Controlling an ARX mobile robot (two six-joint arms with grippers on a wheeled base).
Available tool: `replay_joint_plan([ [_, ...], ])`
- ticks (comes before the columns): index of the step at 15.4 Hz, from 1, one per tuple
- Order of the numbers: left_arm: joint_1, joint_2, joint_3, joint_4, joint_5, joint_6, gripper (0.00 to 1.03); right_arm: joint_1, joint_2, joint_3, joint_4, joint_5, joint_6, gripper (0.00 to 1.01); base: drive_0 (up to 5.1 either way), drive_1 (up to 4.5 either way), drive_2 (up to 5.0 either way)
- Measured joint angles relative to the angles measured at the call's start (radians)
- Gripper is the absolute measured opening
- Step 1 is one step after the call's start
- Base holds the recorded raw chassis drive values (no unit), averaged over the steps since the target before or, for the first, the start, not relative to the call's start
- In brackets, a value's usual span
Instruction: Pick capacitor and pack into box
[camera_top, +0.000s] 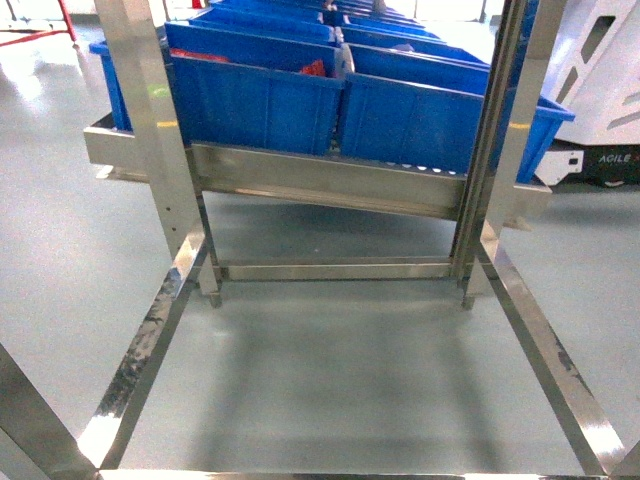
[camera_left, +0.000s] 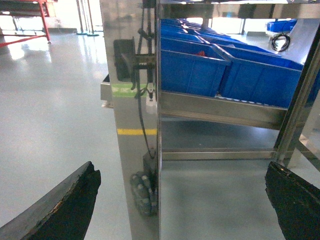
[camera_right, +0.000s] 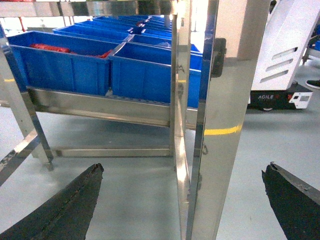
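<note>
Looking forward and down from the head view, a stainless-steel rack (camera_top: 330, 185) stands on a grey floor (camera_top: 330, 370), its sloped shelf carrying rows of blue bins (camera_top: 255, 100). Neither arm appears in this view.

From the left wrist view, the left gripper (camera_left: 182, 200) is spread wide, one dark fingertip (camera_left: 65, 205) at the lower left edge and the other at the lower right edge, with only floor and a steel post (camera_left: 132, 125) between them. It holds nothing and touches nothing.

From the right wrist view, the right gripper (camera_right: 185, 200) is likewise wide open and empty, its fingertips (camera_right: 65, 205) at the two bottom corners, a steel upright (camera_right: 220, 125) between them farther off. A white wheeled machine (camera_right: 285, 55) stands at the right.

Neither the pink box nor a capacitor is seen in any view; some bins hold red items (camera_right: 50, 48), too small to identify.
</note>
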Motion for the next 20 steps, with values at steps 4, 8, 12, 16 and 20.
replay_joint_plan([
  [4,0.000,0.000,0.000,0.000,0.000,0.000,0.98,0.000,0.000,0.000,0.000,0.000,0.000,0.98,0.0,0.00,0.0],
  [8,0.000,0.000,0.000,0.000,0.000,0.000,0.98,0.000,0.000,0.000,0.000,0.000,0.000,0.98,0.0,0.00,0.0],
  [12,0.000,0.000,0.000,0.000,0.000,0.000,0.98,0.000,0.000,0.000,0.000,0.000,0.000,0.98,0.0,0.00,0.0],
  [16,0.000,0.000,0.000,-0.002,0.000,0.000,0.98,0.000,0.000,0.000,-0.002,0.000,0.000,0.98,0.0,0.00,0.0],
  [20,0.000,0.000,0.000,-0.002,0.000,0.000,0.98,0.000,0.000,0.000,-0.001,-0.001,0.000,0.98,0.0,0.00,0.0],
])
